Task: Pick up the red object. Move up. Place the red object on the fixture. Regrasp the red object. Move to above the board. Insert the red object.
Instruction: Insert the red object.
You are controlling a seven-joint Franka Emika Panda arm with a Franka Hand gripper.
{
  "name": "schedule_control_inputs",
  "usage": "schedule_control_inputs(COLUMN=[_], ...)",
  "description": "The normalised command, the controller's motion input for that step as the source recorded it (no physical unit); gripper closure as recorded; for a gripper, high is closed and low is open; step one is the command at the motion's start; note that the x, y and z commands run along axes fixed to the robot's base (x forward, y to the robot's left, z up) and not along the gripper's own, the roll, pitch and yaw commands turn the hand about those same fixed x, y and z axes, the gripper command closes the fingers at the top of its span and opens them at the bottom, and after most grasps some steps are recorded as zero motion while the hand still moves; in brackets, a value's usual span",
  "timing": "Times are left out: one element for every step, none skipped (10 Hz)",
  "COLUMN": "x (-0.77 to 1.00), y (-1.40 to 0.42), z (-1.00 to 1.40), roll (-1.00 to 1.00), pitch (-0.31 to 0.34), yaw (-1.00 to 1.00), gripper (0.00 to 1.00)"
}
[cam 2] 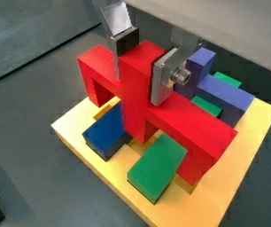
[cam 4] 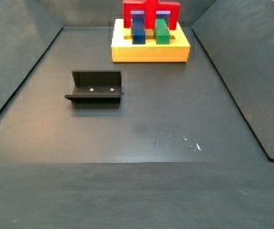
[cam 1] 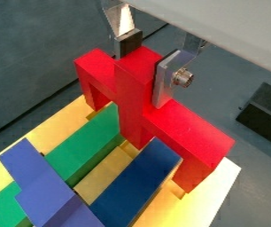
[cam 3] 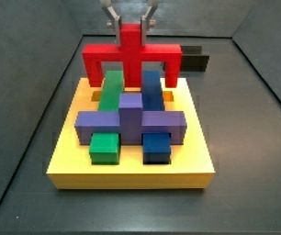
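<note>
- Insertion stage: my end effector (cam 1: 148, 55) is clamped on the red object's (cam 1: 138, 93) upright stem.
- Legs hang over the board (cam 3: 130, 167), straddling green and blue blocks (seating unclear).
- Fixture (cam 4: 95, 87) holds the green, blue and purple blocks; lining up and lowering the red object remain.

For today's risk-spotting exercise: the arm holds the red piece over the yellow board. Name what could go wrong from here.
1. The tool grips only the upright stem of the red object; the wide crossbar could tilt.
2. Its legs straddle the green block and blue block; a small offset might make a leg catch on them.
3. The purple block sits close by, so drifting that way risks a bump.
</note>
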Motion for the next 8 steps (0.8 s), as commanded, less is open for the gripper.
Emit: schedule_control_inputs(x=[0.0,0.0,0.0,0.0,0.0,0.0,0.0,0.0], y=[0.0,0.0,0.0,0.0,0.0,0.0,0.0,0.0], z=[-0.09,-0.07,-0.05,-0.01,-0.03,-0.07,-0.2,-0.27], roll=[0.0,0.01,0.01,0.01,0.0,0.0,0.0,0.0], pitch=[-0.011,0.0,0.0,0.0,0.0,0.0,-0.029,-0.033], yaw=[0.12,0.12,0.2,0.19,0.11,0.06,0.0,0.0], gripper=[1.0,1.0,1.0,1.0,1.0,1.0,1.0,1.0])
